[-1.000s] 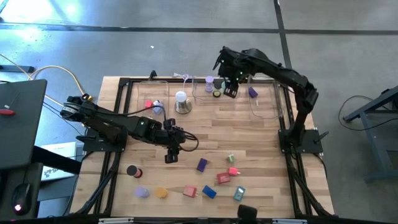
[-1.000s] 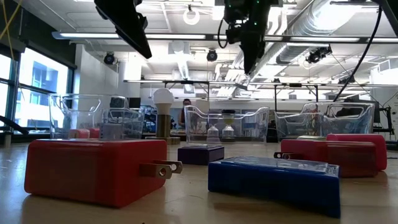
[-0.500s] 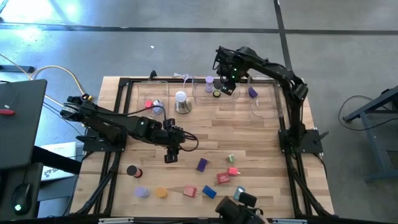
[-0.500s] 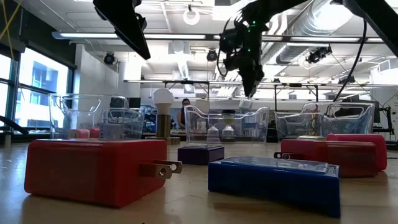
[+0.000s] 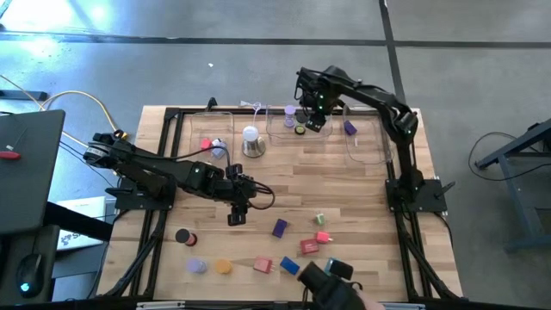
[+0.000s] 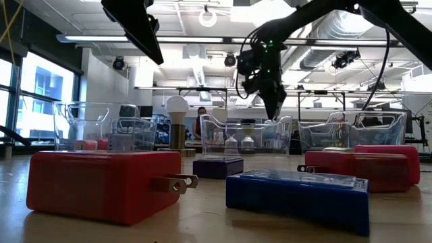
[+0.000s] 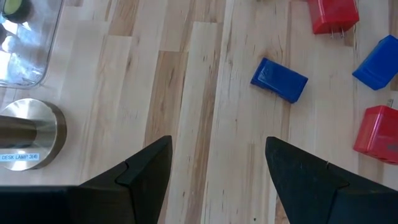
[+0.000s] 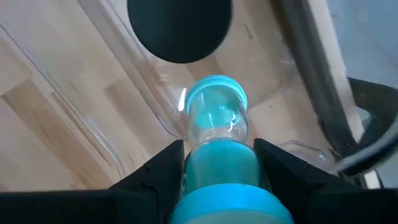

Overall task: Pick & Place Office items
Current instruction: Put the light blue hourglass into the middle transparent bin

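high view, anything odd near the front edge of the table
Yes: a dark object, apparently with a person's hand at the bottom edge, reaches in among the loose blocks near the blue block. I cannot tell what it is. Neither pincer is near it.

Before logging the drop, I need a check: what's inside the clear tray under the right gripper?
A lilac-capped sand timer and a dark, yellow-topped thing show inside; the right gripper covers the rest.

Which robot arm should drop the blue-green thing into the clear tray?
The right one, probably. The right gripper is shut on the teal-capped sand timer and hangs over the clear trays. The left gripper is open and empty above bare table.
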`<action>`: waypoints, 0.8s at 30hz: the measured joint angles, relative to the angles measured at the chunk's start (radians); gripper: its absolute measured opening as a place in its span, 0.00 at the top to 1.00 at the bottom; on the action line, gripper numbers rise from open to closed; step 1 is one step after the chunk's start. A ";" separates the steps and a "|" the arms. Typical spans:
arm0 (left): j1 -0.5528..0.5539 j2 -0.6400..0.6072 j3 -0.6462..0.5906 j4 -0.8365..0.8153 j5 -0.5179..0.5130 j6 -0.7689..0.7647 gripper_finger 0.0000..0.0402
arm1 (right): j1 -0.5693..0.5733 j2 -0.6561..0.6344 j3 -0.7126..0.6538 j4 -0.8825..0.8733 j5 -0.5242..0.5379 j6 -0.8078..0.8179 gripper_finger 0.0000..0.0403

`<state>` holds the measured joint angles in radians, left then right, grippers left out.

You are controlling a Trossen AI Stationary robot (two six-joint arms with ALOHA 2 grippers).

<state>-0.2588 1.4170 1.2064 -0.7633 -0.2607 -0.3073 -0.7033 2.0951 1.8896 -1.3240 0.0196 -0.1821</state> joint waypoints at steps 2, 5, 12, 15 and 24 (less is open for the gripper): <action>0.000 0.000 0.000 0.000 0.000 0.000 0.38 | 0.000 0.015 0.000 0.000 0.000 -0.006 0.57; 0.000 0.000 0.000 0.000 0.000 0.000 0.38 | 0.001 0.039 0.000 -0.001 0.000 -0.006 0.57; -0.002 0.000 0.000 0.000 0.002 0.000 0.38 | -0.004 0.055 0.000 0.001 -0.002 -0.007 0.55; -0.002 0.000 0.000 0.000 0.002 0.001 0.38 | -0.005 0.055 0.000 0.013 -0.011 -0.007 0.54; -0.008 0.000 0.000 0.000 0.004 -0.003 0.38 | -0.012 0.055 -0.001 0.058 -0.026 0.002 0.54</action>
<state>-0.2668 1.4170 1.2064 -0.7631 -0.2570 -0.3108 -0.7155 2.1506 1.8885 -1.2663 -0.0067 -0.1802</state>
